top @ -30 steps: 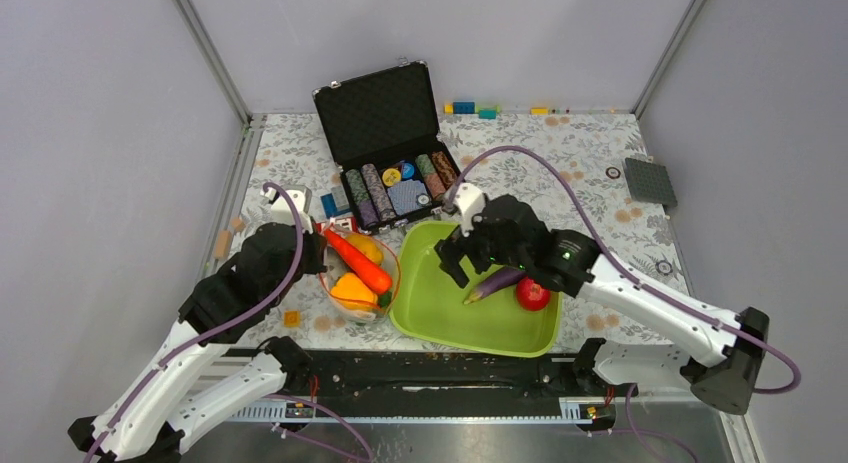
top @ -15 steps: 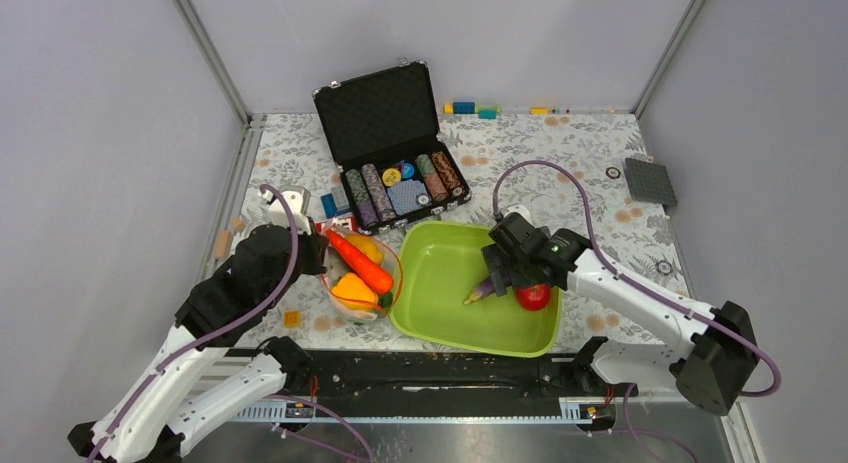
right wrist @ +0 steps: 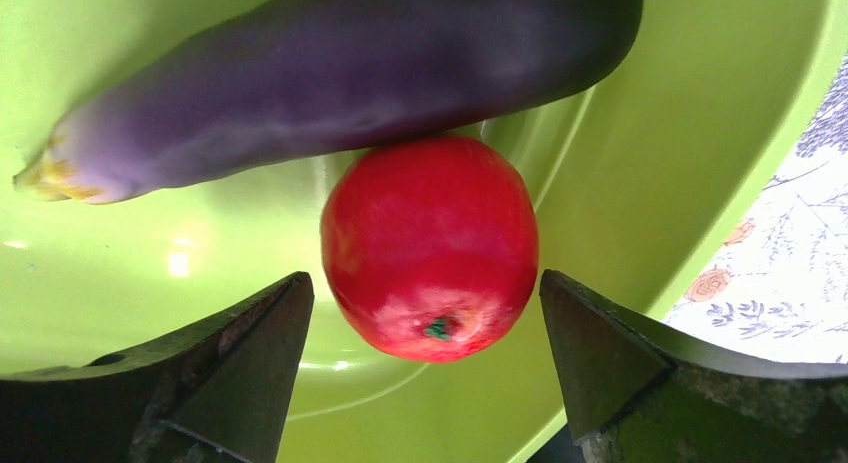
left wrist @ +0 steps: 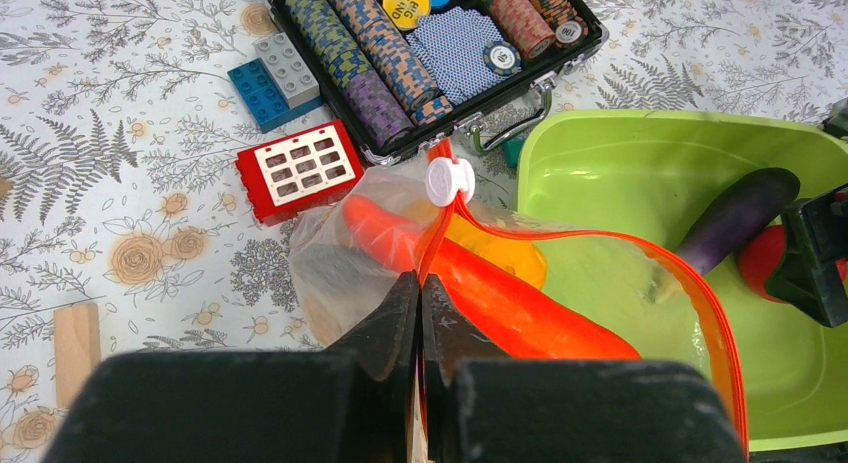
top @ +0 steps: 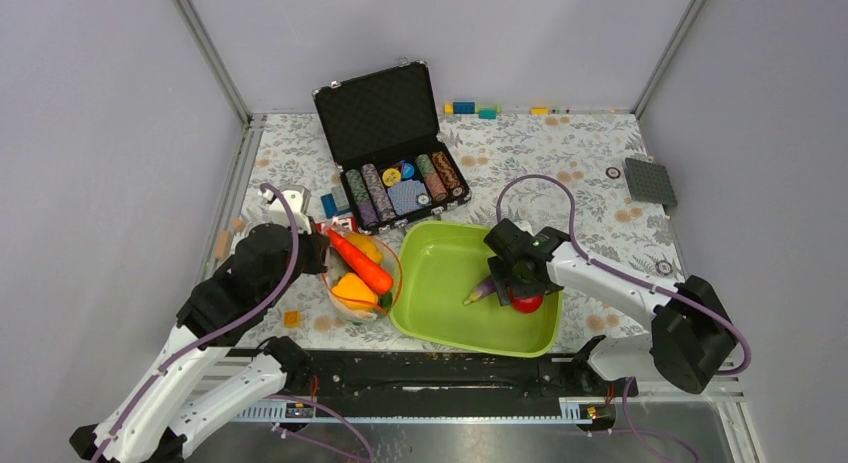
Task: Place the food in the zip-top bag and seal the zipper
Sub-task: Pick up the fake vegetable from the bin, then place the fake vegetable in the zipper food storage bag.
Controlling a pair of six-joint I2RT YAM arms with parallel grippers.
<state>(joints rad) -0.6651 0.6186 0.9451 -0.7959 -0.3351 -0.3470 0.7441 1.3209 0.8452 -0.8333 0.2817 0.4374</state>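
Observation:
The clear zip-top bag (top: 358, 273) lies left of the lime-green tray (top: 440, 308), with an orange carrot (top: 362, 264) and yellow-orange peppers (top: 352, 289) inside. My left gripper (left wrist: 420, 283) is shut on the bag's orange-red zipper (left wrist: 700, 293) strip at its mouth, below the white slider (left wrist: 449, 180). In the tray lie a purple eggplant (right wrist: 340, 78) and a red apple (right wrist: 430, 245). My right gripper (right wrist: 425, 303) is open, its fingers either side of the apple, not touching it. It also shows in the top view (top: 520, 288). Fish and lettuce are not visible.
An open black case of poker chips (top: 395, 188) stands behind the bag and tray. A red brick (left wrist: 298, 168) and blue-grey bricks (left wrist: 272, 78) lie left of the case. More small bricks (top: 475, 109) sit at the back edge; a grey plate (top: 650, 181) lies far right.
My right gripper has come down into the tray and now straddles the apple beside the eggplant. The left arm holds the bag's mouth as before.

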